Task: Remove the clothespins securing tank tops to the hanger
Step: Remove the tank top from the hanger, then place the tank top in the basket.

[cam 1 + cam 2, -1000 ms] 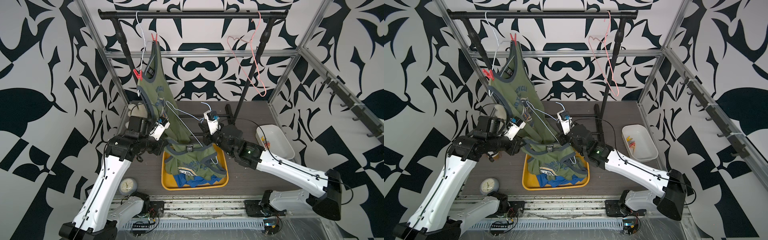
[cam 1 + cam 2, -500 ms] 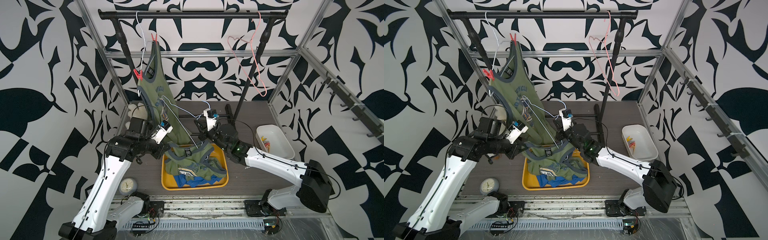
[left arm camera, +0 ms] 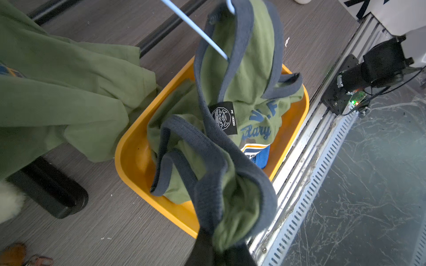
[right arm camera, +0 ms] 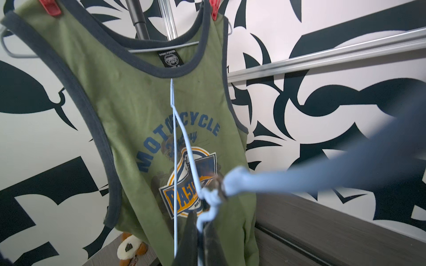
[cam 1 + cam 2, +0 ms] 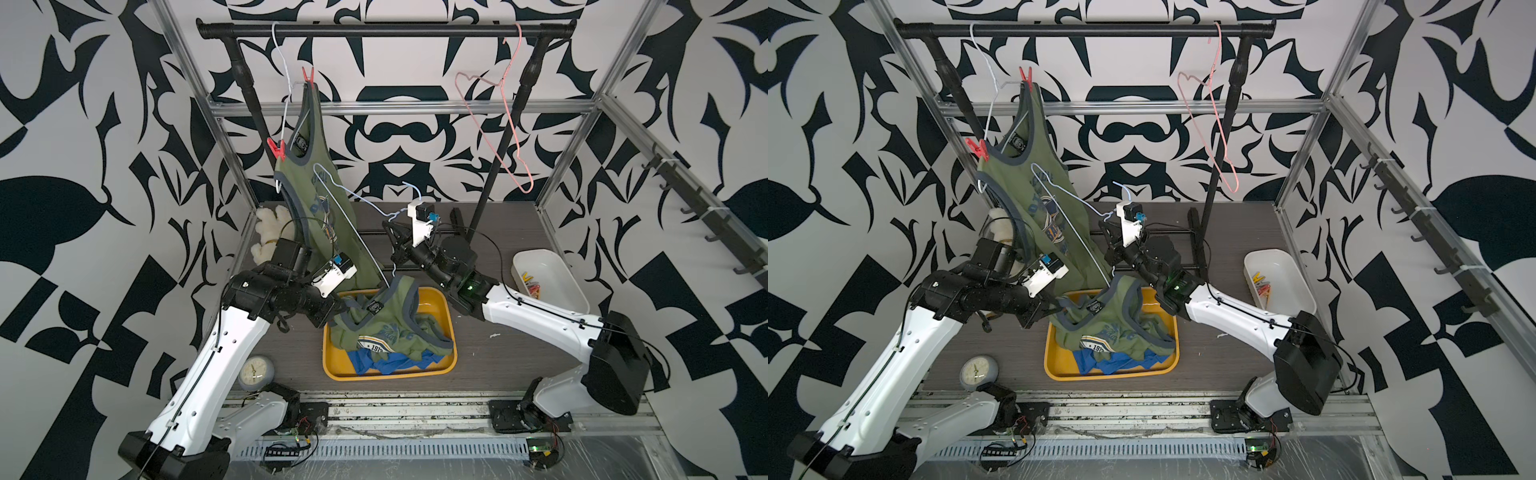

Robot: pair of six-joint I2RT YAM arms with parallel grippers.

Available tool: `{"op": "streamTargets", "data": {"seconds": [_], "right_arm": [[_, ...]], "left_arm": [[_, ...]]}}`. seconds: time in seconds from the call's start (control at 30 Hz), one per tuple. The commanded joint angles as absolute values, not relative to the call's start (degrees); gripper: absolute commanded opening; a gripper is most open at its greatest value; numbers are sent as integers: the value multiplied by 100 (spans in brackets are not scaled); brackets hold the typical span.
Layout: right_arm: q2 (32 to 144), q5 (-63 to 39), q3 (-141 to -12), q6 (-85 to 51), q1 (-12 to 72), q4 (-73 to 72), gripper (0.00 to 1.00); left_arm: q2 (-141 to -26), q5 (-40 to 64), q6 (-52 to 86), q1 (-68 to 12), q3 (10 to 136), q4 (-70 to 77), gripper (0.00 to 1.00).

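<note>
An olive tank top [image 5: 316, 195] hangs on a white hanger [image 5: 279, 54] from the rail, pinned by two red clothespins [image 5: 307, 74] [image 5: 276, 148]; the right wrist view shows them too [image 4: 49, 7] [image 4: 214, 9]. My right gripper [image 5: 394, 232] [image 4: 200, 239] is shut on the twisted neck of a light blue hanger [image 5: 353, 199] [image 4: 212, 198]. A second olive tank top [image 5: 390, 324] [image 3: 242, 87] lies in the yellow tray [image 5: 451, 357], one strap still looped on that hanger's end. My left gripper [image 5: 338, 307] [image 3: 219, 251] is shut on its grey-trimmed strap. A blue tank top [image 5: 386, 363] lies underneath.
A white bin [image 5: 552, 286] at the right holds loose clothespins [image 5: 530, 282]. A bare pink hanger [image 5: 498, 124] hangs on the rail [image 5: 374, 30]. A clock [image 5: 254, 372] sits front left, and a plush toy [image 5: 270, 228] lies behind my left arm.
My right gripper has drawn the blue hanger up and back. My left gripper has shifted toward the tray with the strap. The tank top has bunched lower into the tray.
</note>
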State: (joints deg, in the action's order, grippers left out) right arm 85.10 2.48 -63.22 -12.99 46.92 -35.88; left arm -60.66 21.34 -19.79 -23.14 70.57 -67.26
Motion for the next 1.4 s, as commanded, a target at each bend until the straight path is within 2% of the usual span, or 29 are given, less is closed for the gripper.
{"op": "streamTargets", "data": {"seconds": [0.0, 0.57, 0.8, 0.9, 1.07, 1.27, 1.37], "right_arm": [[8543, 37, -6809, -1336, 4594, -4104, 0], [9439, -388, -6536, -3028, 4465, -5647, 0], [9284, -468, -6726, -2773, 4465, -5189, 0], [8918, -353, -6558, -2483, 4465, -4867, 0], [8133, -62, -6208, -1978, 4465, -4270, 0], [7467, 233, -6295, -1432, 4465, -3026, 0], [7286, 329, -6515, -1213, 4465, -2374, 0]], "left_arm": [[-6172, 2122, -2083, -2397, 7005, -6797, 0], [-6511, 2238, -2099, -2671, 7146, -6700, 0], [-6564, 1859, -2128, -2710, 7059, -6647, 0], [-6657, 1615, -2206, -2798, 6934, -6539, 12], [-6930, 1308, -2198, -2994, 6908, -6472, 21], [-6868, 1047, -2259, -3033, 7136, -6590, 51], [-6846, 1041, -2358, -3033, 7304, -6753, 63]]}}
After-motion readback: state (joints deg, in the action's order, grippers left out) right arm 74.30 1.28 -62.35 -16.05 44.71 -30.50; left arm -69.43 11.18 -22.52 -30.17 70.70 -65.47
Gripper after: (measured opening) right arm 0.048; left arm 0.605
